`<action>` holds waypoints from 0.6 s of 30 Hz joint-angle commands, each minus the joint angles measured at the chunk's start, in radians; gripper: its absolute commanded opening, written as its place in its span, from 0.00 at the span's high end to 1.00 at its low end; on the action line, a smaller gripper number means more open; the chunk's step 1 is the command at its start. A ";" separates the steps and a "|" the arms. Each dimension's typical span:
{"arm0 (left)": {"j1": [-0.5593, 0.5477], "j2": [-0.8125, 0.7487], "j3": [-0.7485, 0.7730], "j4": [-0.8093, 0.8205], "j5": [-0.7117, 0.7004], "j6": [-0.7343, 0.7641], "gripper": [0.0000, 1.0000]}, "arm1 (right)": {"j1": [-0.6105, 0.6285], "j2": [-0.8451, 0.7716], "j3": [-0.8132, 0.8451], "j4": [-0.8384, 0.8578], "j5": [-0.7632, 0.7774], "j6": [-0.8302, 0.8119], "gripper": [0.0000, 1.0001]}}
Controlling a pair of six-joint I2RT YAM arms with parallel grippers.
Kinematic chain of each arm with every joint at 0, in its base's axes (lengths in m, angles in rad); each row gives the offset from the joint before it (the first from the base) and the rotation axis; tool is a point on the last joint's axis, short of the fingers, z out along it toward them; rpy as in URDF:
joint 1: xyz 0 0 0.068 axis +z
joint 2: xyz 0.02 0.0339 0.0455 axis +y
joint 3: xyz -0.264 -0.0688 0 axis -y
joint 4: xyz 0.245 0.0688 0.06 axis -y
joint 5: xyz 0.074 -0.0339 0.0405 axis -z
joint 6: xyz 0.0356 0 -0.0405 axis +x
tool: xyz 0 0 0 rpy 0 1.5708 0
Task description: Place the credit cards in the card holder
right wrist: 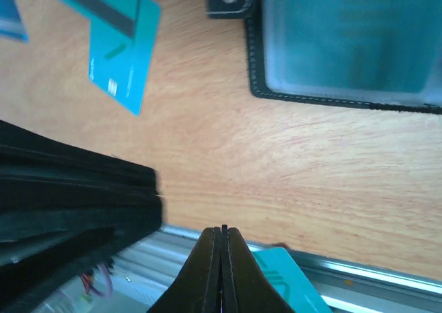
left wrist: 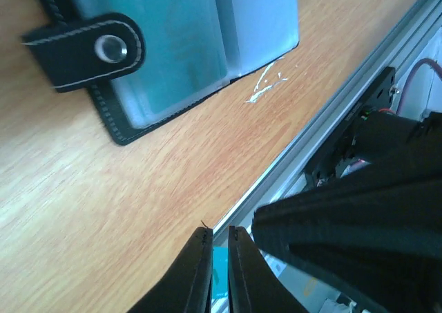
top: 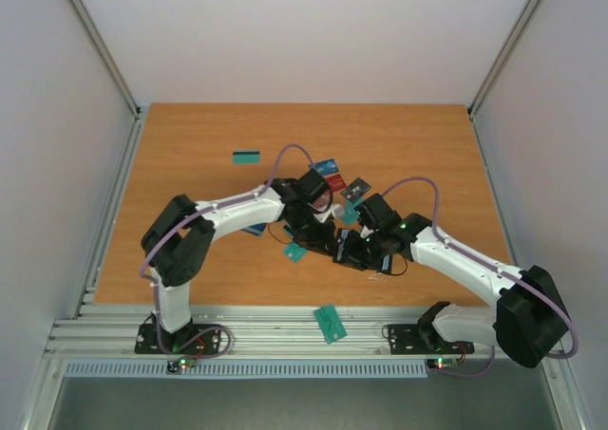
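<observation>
Neither arm carried a card, so the step in hand looked like fetching one. The left gripper (left wrist: 219, 231) had its fingers almost together, with only a thin slit between them. Teal showed in that slit, but nothing stuck out past the tips, so it was probably just background. The right gripper (right wrist: 222, 231) had its fingers pressed fully together on nothing.

The card holder (left wrist: 173, 50) lay open and flat on the table (top: 190, 136), towards the near side, with its snap strap (left wrist: 93, 49) folded across the inner face. To do this well, one gripper would have to spread and work a fingertip under a card's edge, since a thin card lying flat on wood gives little to pinch. The teal credit cards (right wrist: 123, 64) just left of the holder were the likeliest pick. The other arm could pin the holder and keep the strap off the pocket mouth.

The top view hid the holder beneath the two wrists. It did show the spread of cards: a striped teal card (top: 247, 157) far left, red and blue cards (top: 329, 172), a dark grey card (top: 356, 188), and one teal card on the near rail (top: 330, 324). Only the wrist views showed the holder's clear pockets. The left wrist and the top view both showed a white scuff (left wrist: 266, 85) beside it.
</observation>
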 commanded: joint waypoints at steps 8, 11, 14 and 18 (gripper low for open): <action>-0.019 -0.129 -0.130 -0.139 0.039 0.223 0.90 | -0.011 0.060 -0.021 -0.076 -0.318 -0.330 0.47; -0.045 -0.123 -0.167 -0.126 0.057 0.242 0.91 | 0.029 0.106 -0.045 -0.018 -0.362 -0.338 0.36; -0.055 -0.118 -0.189 -0.111 0.050 0.239 0.91 | 0.085 0.159 -0.071 0.048 -0.373 -0.327 0.33; -0.056 -0.138 -0.212 -0.110 0.049 0.234 0.93 | 0.143 0.223 -0.081 0.095 -0.351 -0.332 0.31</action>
